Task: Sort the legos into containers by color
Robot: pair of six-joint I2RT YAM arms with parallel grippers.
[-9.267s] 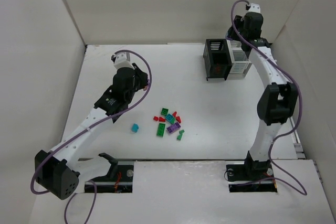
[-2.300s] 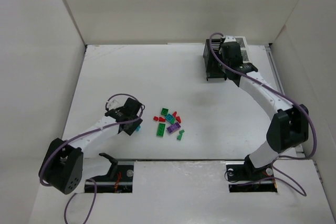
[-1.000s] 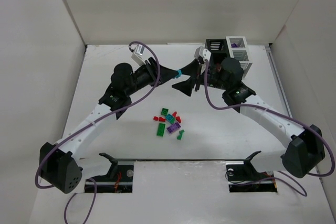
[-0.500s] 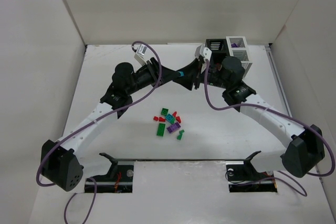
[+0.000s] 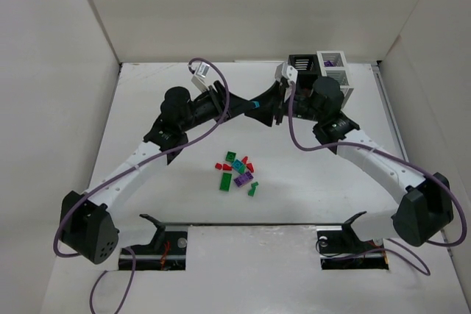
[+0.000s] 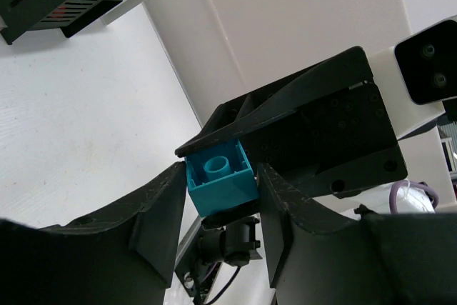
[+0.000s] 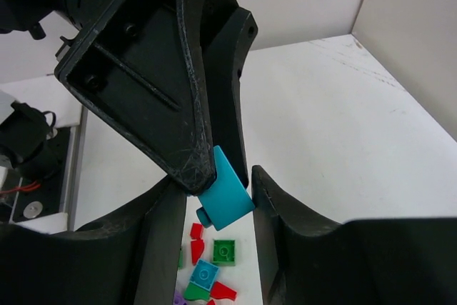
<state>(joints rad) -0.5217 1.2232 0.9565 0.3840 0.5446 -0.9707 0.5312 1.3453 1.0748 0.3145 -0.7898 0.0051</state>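
Aloft, the left gripper [image 6: 220, 194] pinches a teal brick [image 6: 218, 176] while the right gripper [image 7: 218, 201] closely flanks it, grip unclear, above bare tabletop [image 5: 272, 156] near the bins [image 5: 336, 82].

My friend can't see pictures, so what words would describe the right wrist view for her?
A teal brick is pinched in the left gripper, reaching in from the top. The right gripper has a finger on each side of it, and red, green and teal legos lie on the white table below.
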